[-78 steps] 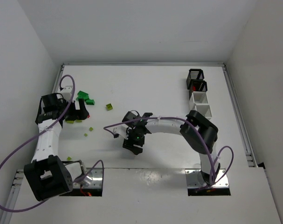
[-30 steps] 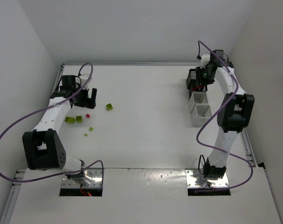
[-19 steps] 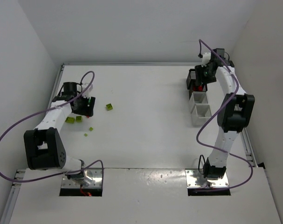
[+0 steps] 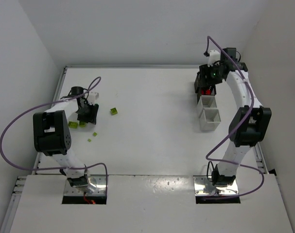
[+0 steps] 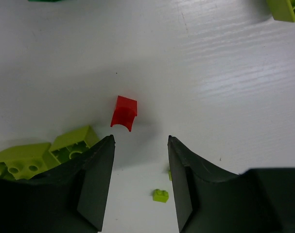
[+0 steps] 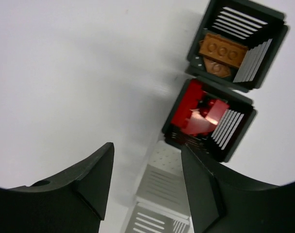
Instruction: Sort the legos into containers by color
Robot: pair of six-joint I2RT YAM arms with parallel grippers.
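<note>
In the left wrist view a small red lego (image 5: 124, 112) lies on the white table just beyond my left gripper's (image 5: 140, 141) tips; the jaws are open with nothing between them. Lime legos (image 5: 72, 143) lie beside the left finger, and a tiny lime lego (image 5: 160, 195) lies under the jaws. From above, my left gripper (image 4: 87, 114) covers the red one. My right gripper (image 6: 147, 148) hangs open and empty over the containers: a black bin (image 6: 237, 46) holds orange-brown legos, a black bin (image 6: 210, 119) holds red ones, and white bins (image 6: 164, 179) follow.
More lime legos (image 4: 113, 111) (image 4: 72, 124) and small lime bits (image 4: 95, 134) lie around the left gripper. The bin row (image 4: 211, 118) runs along the right side near the table rail. A purple cable loops off each arm.
My left gripper has swung down over the red lego and its jaws have narrowed. My right gripper came from mid-table to the black bins and its jaws have narrowed there.
</note>
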